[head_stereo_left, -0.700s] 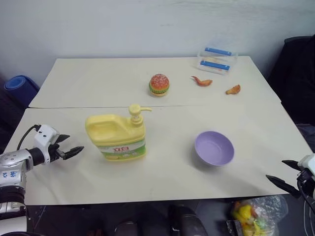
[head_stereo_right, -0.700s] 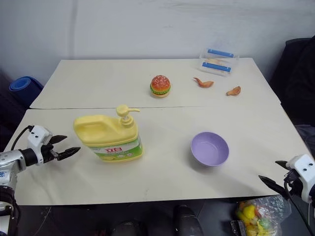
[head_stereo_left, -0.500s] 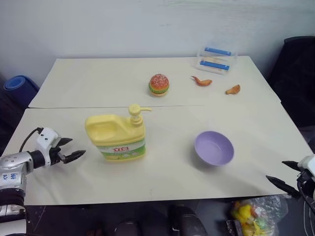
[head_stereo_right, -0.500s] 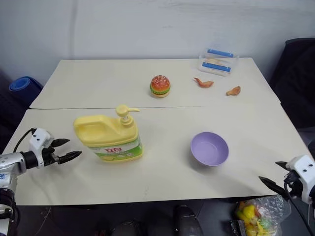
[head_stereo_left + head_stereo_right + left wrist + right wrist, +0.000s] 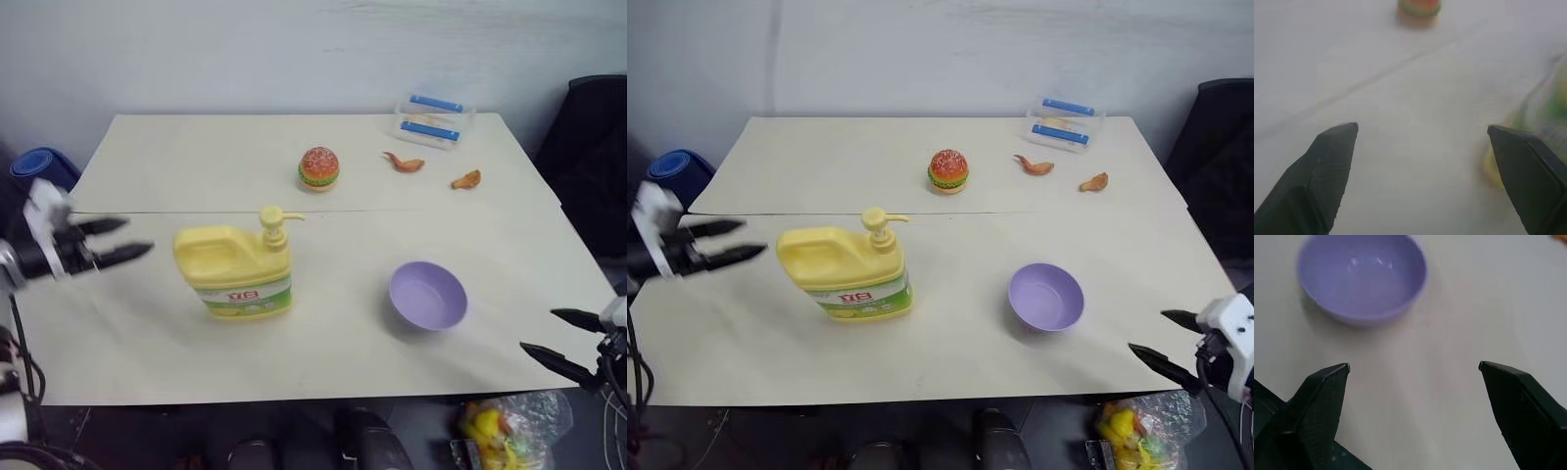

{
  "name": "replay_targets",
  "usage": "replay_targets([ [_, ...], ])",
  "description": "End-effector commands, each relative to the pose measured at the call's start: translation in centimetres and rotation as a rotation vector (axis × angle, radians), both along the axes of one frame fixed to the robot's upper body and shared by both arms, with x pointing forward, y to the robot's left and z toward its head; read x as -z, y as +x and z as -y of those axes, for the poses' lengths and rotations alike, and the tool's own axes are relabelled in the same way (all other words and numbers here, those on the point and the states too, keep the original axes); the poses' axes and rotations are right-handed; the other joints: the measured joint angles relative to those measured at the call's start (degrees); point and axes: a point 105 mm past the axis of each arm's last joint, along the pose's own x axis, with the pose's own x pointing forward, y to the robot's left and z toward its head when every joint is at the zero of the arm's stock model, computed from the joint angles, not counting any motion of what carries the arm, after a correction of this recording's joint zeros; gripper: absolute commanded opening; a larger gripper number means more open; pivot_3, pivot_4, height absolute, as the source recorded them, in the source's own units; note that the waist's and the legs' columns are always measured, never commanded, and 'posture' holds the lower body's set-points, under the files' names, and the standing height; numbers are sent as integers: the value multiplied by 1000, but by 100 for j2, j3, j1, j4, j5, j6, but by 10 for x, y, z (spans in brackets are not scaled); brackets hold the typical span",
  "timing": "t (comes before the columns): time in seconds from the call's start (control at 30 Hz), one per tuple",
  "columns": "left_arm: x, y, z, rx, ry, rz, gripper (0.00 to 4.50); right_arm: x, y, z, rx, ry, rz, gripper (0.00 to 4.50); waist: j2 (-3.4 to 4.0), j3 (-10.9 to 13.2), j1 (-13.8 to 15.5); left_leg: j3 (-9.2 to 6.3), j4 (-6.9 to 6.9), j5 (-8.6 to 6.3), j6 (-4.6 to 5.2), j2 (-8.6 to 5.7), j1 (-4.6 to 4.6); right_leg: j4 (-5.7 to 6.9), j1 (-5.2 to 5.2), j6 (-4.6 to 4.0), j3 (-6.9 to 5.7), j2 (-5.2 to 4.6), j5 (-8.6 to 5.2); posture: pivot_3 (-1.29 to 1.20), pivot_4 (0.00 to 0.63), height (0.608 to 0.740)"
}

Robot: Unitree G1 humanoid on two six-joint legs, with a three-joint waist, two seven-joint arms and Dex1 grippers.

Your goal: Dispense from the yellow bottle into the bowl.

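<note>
Left gripper (image 5: 122, 240) hangs above the table's (image 5: 196, 166) left side, fingers spread wide and empty, tips aimed toward the yellow bottle (image 5: 235, 274) but well apart from it. Right gripper (image 5: 568, 338) sits off the table's near right corner, fingers likewise apart, nothing between them, pointed in toward the bowl (image 5: 427, 295).

Placement, as I read it: bottle stands upright near the table's middle-left, label facing me, pump spout (image 5: 284, 215) reaching out toward the bowl's side. Bowl rests upright to the bottle's right, a clear gap of bare table between them. The spout does not overhang the bowl, so my guess is one of the two has to be brought over before any pressing. My arms bracket the pair, left for the bottle, right for the bowl; that split looks sensible given which side each lies on.

Clutter at the far side, well clear of the work: toy burger (image 5: 319, 167), two small orange food pieces (image 5: 404, 163), a clear box with blue strips (image 5: 433, 117).

Hard to make out: my left gripper is smeared in both eye views. Left wrist view is hazy; the bottle shows as a yellow-green blur at one edge. Bowl looks empty in the right wrist view (image 5: 1361, 279). Whether the pump is locked down, cannot tell. Bottle's fill level, cannot tell.
</note>
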Motion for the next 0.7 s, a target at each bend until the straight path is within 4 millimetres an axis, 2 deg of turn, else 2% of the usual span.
replay_targets([
  [0.03, -74, -29, 36, 241, -58, 131, 4500, -22, -3, -30, -99, -23, 36, 4431, -1, 0, -5, 0, 9, -4, 2, 0, -4, 3, 0, 0, 1, 1, 0, 0, 150, 740],
  [0.1, -105, -54, 72, 440, -45, 165, 4500, -21, -3, -52, -159, -48, 21, 4431, 2, -1, -8, 4, 20, -11, 4, -1, -4, 5, 0, 2, 7, 5, -1, 0, 150, 740],
  [0.13, -112, -68, 88, 534, -26, 163, 4500, -19, -4, -61, -185, -60, 14, 4431, 1, 0, -6, 6, 22, -12, 5, -2, -5, 7, 0, 4, 10, 6, -2, 0, 150, 740],
  [0.17, -112, -80, 104, 622, 17, 147, 4500, -14, -3, -70, -201, -75, 4, 4431, 1, 0, -6, 4, 28, -12, 5, -2, -7, 9, -1, 4, 10, 8, -2, 0, 150, 740],
  [0.23, -104, -92, 119, 704, 71, 105, 4500, -8, 0, -79, -203, -95, -2, 4431, 1, 0, -11, 5, 35, -13, 4, -1, -5, 18, -1, 5, 16, 9, -2, 0, 150, 740],
  [0.3, -71, -107, 134, 806, 232, 22, 4500, 2, 5, -92, -213, -134, -3, 4431, 4, 0, -30, 5, 39, -13, 1, -3, 6, 30, 0, 4, 27, 9, -5, 0, 150, 740],
  [0.37, -44, -114, 141, 856, 359, -31, 4500, 11, 10, -103, -217, -144, -2, 4431, 8, 3, -28, -4, 38, -15, -6, -1, 22, 45, 0, 0, 51, 12, -10, 0, 150, 740],
  [0.5, -17, -112, 144, 872, 458, -52, 4500, 30, 22, -115, -214, -167, 5, 4431, 0, 6, -22, -2, 42, -7, -20, 7, 16, 44, -4, -4, 104, 42, -12, 0, 150, 740],
  [0.7, -8, -101, 146, 875, 453, -22, 4500, 54, 44, -118, -170, -184, 12, 4431, -1, 5, -12, 11, 39, -10, -23, 12, 8, 36, -10, -10, 105, 54, -16, 0, 150, 740],
])
